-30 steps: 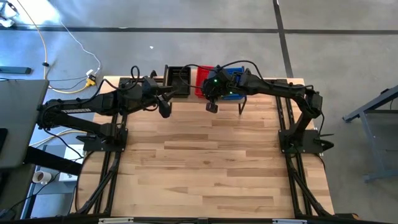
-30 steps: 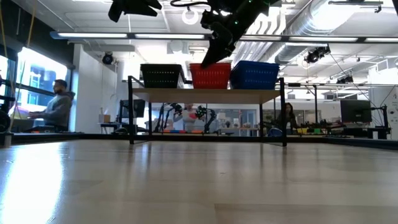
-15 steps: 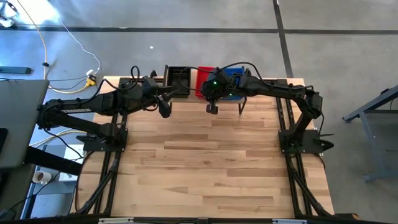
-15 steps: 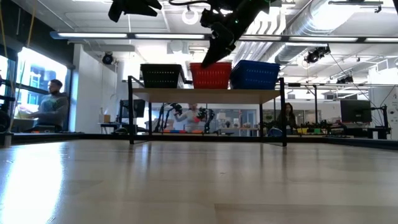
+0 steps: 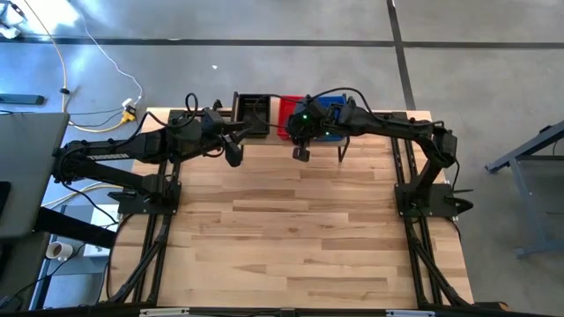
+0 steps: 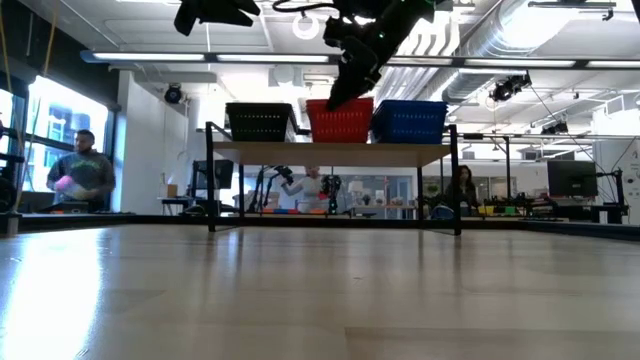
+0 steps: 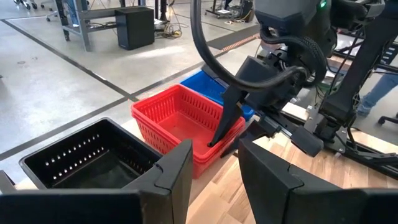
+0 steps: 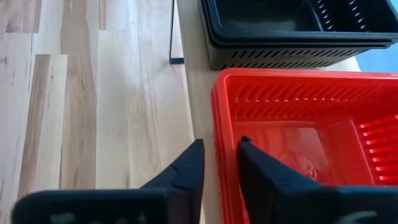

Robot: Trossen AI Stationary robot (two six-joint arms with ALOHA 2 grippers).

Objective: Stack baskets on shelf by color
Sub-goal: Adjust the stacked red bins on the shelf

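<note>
The right pincer (image 8: 217, 165) straddles the near wall of the red basket (image 8: 298, 134), mid-shelf (image 6: 335, 152), jaws slightly parted, barely gripping. Lifting away crooked could drag it off. The left pincer (image 7: 214, 165) waits open, empty, near the black basket (image 7: 87, 158).

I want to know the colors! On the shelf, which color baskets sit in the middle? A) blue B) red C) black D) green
B: in the low view the red baskets stand in the middle of the shelf, with the black baskets on one side and the blue baskets on the other.
</note>
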